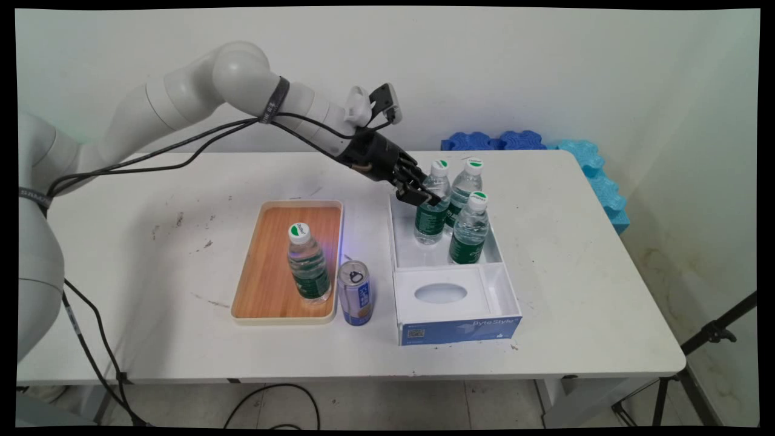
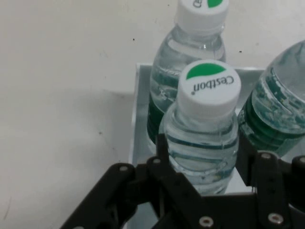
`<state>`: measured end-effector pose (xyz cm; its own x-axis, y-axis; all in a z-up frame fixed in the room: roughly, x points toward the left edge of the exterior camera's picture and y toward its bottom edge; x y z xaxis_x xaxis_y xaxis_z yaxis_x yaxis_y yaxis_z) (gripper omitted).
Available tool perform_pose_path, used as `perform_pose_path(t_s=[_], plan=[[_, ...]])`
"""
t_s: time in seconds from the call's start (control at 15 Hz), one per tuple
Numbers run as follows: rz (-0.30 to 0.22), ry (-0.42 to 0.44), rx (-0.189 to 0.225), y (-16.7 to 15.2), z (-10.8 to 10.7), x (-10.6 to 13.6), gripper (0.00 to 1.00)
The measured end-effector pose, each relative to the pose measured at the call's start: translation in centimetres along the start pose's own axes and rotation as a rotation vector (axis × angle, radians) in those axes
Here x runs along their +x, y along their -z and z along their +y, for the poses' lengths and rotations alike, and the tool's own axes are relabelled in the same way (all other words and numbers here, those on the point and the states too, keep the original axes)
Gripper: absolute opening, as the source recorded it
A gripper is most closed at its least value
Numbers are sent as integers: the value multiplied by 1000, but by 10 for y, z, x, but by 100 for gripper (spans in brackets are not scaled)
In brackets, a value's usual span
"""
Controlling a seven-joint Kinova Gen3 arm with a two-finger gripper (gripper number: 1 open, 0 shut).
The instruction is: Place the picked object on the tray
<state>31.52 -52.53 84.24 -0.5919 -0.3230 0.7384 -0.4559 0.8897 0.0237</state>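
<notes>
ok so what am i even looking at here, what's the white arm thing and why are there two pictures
The white jointed machine is a robot arm, ending in a black two-finger gripper. The wide picture comes from a fixed camera above the white table, looking down across it. The close picture comes from a camera on the hand, looking along the fingers.

On the table there is a white open-topped cardboard box with three clear plastic water bottles standing in its far compartment. To its left are a wooden tray with a cream rim, which carries a fourth clear water bottle, and a silver and blue drink can standing beside the tray.

The gripper's fingers sit on either side of the nearest-left boxed bottle, just below its white and green cap. I cannot tell whether they are squeezing it yet.
</notes>
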Motion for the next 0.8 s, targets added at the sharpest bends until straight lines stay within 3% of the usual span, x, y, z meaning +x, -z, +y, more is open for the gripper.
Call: perform_pose_path(t_s=[0.33, 0.8], plan=[[21, 2, 1, 6, 3, 6, 0], [85, -4, 8, 65, 18, 22, 0]])
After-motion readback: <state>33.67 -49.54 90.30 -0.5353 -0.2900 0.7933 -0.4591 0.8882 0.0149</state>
